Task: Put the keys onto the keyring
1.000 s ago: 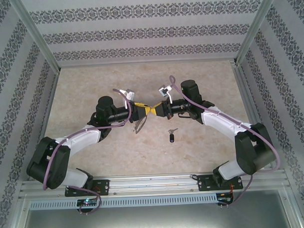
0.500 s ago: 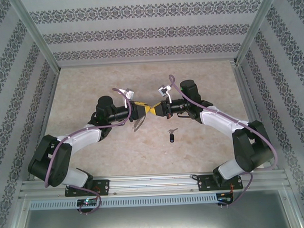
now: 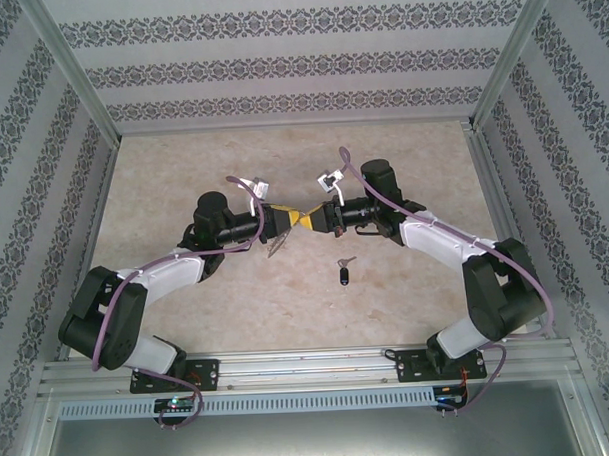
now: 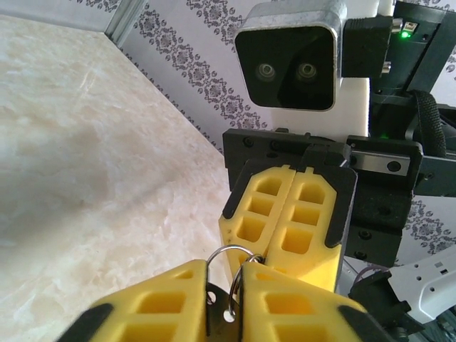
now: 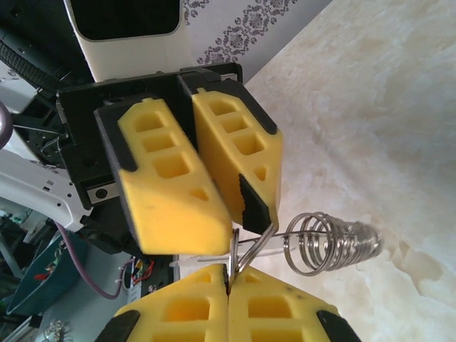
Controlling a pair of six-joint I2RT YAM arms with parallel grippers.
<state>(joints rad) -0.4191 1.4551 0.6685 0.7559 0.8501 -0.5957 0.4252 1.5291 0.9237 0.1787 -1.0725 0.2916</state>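
The keyring's grey loop [image 3: 277, 247] hangs just under the two grippers, which meet tip to tip above the table's middle. My left gripper [image 4: 224, 274] is shut on the keyring, with a thin silver ring [image 4: 229, 251] and a dark flat plate [image 4: 217, 306] pinched between its yellow fingers. My right gripper [image 5: 229, 274] is shut on the same ring from the opposite side. The short silvery coil [image 5: 328, 242] dangles beside it. The key [image 3: 344, 275], black-headed with a short silver blade, lies on the table in front of the right gripper [image 3: 312, 221], apart from both.
The table [image 3: 407, 294] is a pale marbled surface with patterned walls on three sides and metal posts [image 3: 79, 86] at the corners. The arms' bases sit on the rail [image 3: 309, 366] at the near edge.
My left gripper's jaws have closed in on the ring. Both arms have hardly moved, and the hanging loop has shifted slightly. The key has stayed put.
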